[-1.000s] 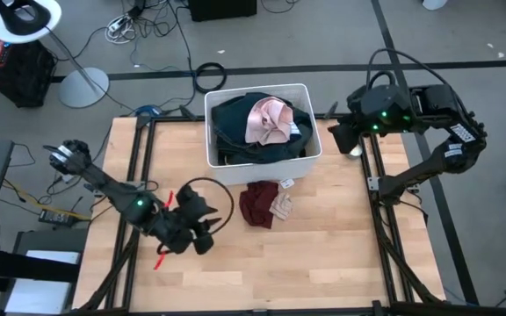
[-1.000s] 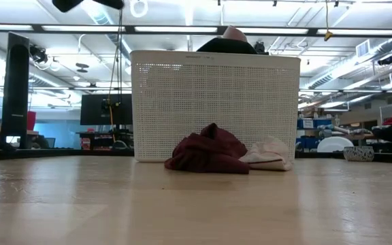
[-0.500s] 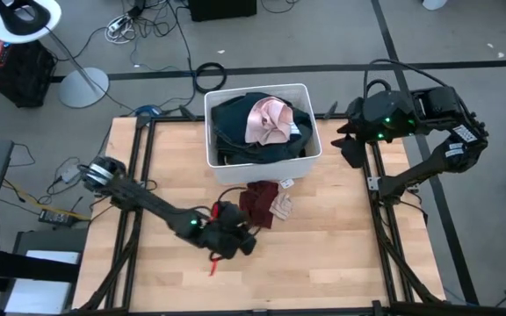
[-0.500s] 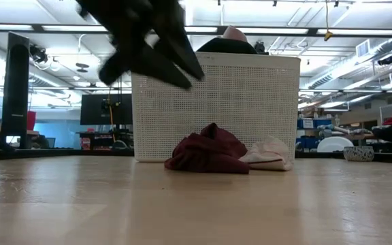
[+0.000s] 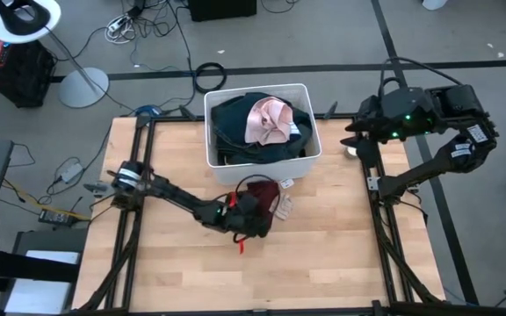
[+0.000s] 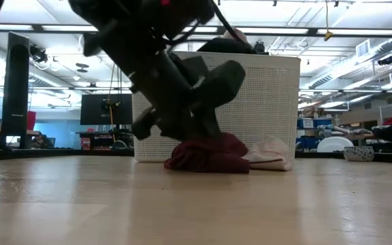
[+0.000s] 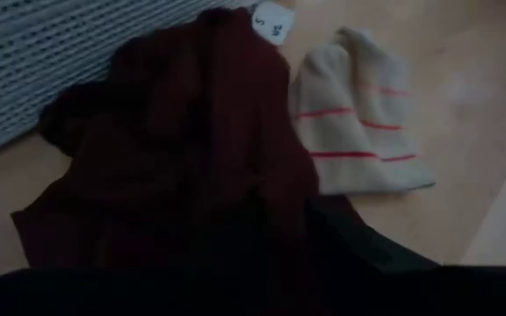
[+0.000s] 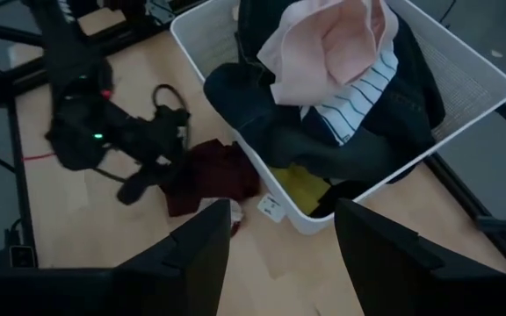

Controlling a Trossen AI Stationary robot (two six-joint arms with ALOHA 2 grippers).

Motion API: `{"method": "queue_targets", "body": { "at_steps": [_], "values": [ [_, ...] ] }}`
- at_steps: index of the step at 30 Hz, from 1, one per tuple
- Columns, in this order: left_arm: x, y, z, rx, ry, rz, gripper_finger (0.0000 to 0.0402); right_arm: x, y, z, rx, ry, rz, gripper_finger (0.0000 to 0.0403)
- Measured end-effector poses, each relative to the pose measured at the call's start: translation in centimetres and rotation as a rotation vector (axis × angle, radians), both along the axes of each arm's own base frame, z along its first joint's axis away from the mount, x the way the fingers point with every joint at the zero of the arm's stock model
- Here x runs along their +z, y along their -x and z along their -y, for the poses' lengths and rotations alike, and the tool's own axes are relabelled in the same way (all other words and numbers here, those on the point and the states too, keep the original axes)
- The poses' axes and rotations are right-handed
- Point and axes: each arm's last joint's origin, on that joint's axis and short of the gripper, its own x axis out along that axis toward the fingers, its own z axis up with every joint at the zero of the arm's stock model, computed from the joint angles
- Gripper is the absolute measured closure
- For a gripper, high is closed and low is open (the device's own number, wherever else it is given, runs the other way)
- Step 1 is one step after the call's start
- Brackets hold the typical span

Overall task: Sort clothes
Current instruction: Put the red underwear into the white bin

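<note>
From above, the left tool (image 5: 255,218) sits over the maroon cloth (image 5: 258,195), just before the bin (image 5: 299,161); the right tool (image 5: 356,136) waits aside, fingers apart and empty. Level view: the left tool hides the cloth's top. Its wrist view shows the striped piece (image 7: 357,132) touching the maroon; its grip I cannot tell, and it may snag both.

A robotics lab or open workshop hall is shown. A wooden tabletop (image 5: 323,254) is set in a black metal frame (image 5: 136,149) on grey floor strewn with cables (image 5: 148,17). Exposed ceiling ducts (image 6: 359,51), strip lights (image 6: 60,28) and monitors (image 6: 104,109) are seen beyond.
</note>
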Motion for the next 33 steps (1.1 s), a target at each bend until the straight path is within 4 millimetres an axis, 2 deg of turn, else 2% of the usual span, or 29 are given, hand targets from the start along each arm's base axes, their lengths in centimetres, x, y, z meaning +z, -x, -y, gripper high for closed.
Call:
{"method": "queue_targets", "body": {
  "at_steps": [2, 5, 7, 12, 16, 20, 25, 33],
  "values": [
    [-0.1, -0.2, -0.6, -0.005, 0.028, -0.011, 0.0319, 0.1, 0.5, 0.0, 0.001, -0.001, 0.012, 0.0197],
    [0.3, -0.2, -1.1, -0.031, 0.071, -0.02, 0.0384, 0.3, 1.3, 0.0, 0.001, -0.001, 0.033, 0.0197],
    [1.3, -0.1, -1.0, -0.036, 0.079, 0.004, 0.0393, 0.5, 1.8, 0.0, 0.001, -0.001, 0.046, 0.0197],
    [5.1, 1.4, 0.7, -0.084, 0.079, 0.065, 0.04, 0.7, 2.8, 0.0, -0.005, -0.007, 0.073, 0.0197],
    [9.9, 3.3, 2.7, -0.086, 0.031, 0.127, 0.04, -0.1, 3.0, 0.0, -0.007, -0.008, 0.049, 0.0201],
    [14.5, 5.2, 3.6, -0.051, -0.022, 0.156, 0.0401, -2.7, 2.8, 0.0, -0.032, -0.032, -0.041, 0.0206],
    [19.9, 6.1, 3.6, -0.053, -0.079, 0.15, 0.0401, -7.3, 2.7, -0.1, -0.083, -0.088, -0.14, 0.0209],
    [28.1, 7.0, 1.6, -0.048, -0.247, 0.155, 0.0401, -14.8, 2.0, -0.7, -0.098, -0.321, -0.097, 0.021]
  ]
}}
